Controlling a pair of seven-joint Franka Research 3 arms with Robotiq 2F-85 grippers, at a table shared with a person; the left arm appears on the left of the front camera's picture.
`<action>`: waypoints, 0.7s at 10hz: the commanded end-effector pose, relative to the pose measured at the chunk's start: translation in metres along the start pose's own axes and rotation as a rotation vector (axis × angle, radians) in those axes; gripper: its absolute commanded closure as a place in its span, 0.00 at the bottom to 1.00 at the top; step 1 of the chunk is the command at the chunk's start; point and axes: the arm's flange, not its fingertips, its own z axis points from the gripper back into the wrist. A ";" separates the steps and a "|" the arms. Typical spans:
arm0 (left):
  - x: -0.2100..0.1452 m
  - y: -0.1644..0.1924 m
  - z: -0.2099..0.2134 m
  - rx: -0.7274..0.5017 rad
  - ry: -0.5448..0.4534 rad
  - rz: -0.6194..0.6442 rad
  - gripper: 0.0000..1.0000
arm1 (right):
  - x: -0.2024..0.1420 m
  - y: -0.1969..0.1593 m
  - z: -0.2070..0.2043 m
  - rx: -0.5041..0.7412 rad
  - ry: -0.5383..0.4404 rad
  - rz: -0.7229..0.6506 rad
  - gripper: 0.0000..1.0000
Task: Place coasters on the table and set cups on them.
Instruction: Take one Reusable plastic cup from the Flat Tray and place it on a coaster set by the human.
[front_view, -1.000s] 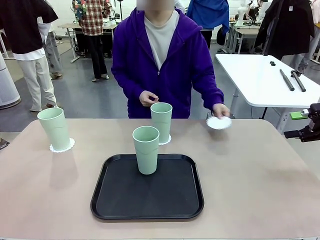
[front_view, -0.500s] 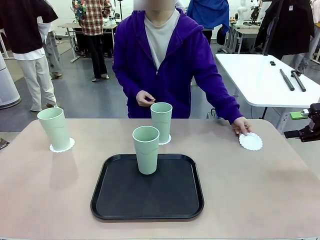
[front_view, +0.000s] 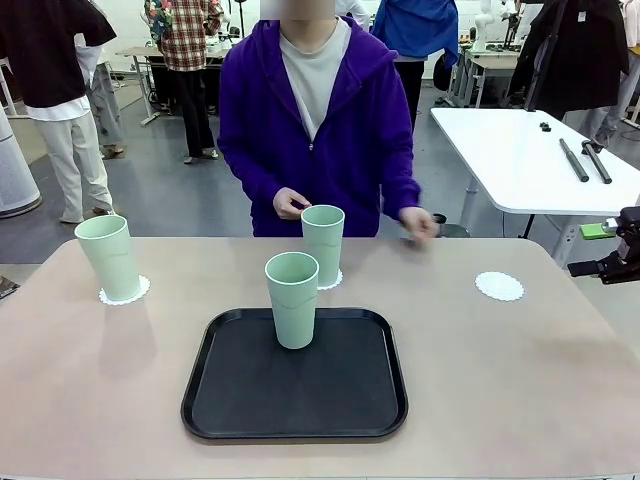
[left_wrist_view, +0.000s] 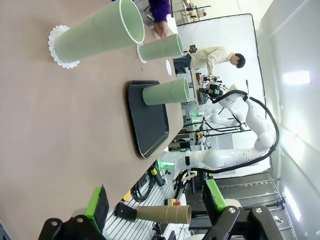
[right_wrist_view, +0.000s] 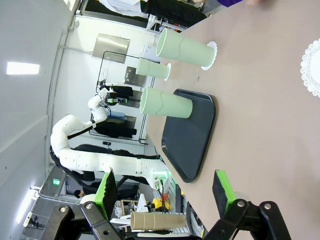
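Front view shows three pale green cups. One cup (front_view: 108, 255) stands on a coaster (front_view: 124, 292) at the left of the table (front_view: 520, 380). A second cup (front_view: 322, 243) stands on a coaster (front_view: 330, 281) near the far edge, just in front of the person. The third cup (front_view: 291, 298) stands upright at the back of the black tray (front_view: 200, 400). One bare coaster (front_view: 499, 286) lies flat on the right side of the table, well apart from the tray. The person's hand (front_view: 418, 222) is up off the table, away from it.

The cup on the tray looks light and stiff. Its side is smooth, so it could slip. It is tall and thin, so a bump could tip it over. A good place to hold it would be around the middle of its side, with one finger on each side. The coaster is thin, soft paper, and a sliding cup could push it away.

The left gripper (left_wrist_view: 155, 200) has its jaws wide apart and holds nothing. The right gripper (right_wrist_view: 165, 187) is the same. Both sit back near the robot's edge, far from the cup on the tray. In the right wrist view, that cup is ahead of the fingers, and the bare coaster is at the picture's right edge. The right arm seems the nearer one to that coaster.
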 end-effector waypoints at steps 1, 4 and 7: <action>-0.002 0.000 0.002 -0.001 -0.004 -0.004 0.00 | 0.000 0.001 0.000 0.007 0.000 0.002 0.00; -0.002 0.000 0.002 -0.001 -0.004 -0.004 0.00 | 0.000 0.001 0.000 0.007 0.000 0.002 0.00; -0.002 0.000 0.002 -0.001 -0.004 -0.004 0.00 | 0.018 0.018 -0.010 -0.021 0.097 0.111 0.00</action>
